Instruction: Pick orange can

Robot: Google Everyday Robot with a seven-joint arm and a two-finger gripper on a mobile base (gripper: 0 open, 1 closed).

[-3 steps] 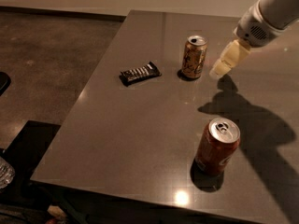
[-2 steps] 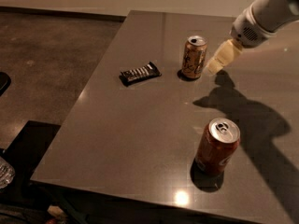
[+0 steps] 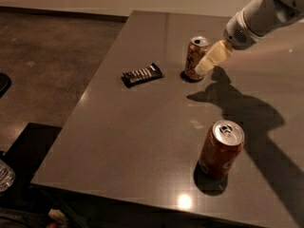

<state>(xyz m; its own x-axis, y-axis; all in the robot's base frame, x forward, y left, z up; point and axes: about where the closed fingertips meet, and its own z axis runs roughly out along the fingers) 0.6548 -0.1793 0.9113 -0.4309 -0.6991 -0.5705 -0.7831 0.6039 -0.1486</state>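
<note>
Orange can (image 3: 196, 56) stands upright at the far side of the table (image 3: 142, 127), not lifted. Gripper (image 3: 204, 66) reaches in from the right, at the can's right flank; it is fully open. Grasp and lift not yet done.

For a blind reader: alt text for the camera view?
The gripper, at upper right, is beside the upright orange can on a grey table. A dark snack bar lies left of it; a red-brown can stands nearer.
</note>
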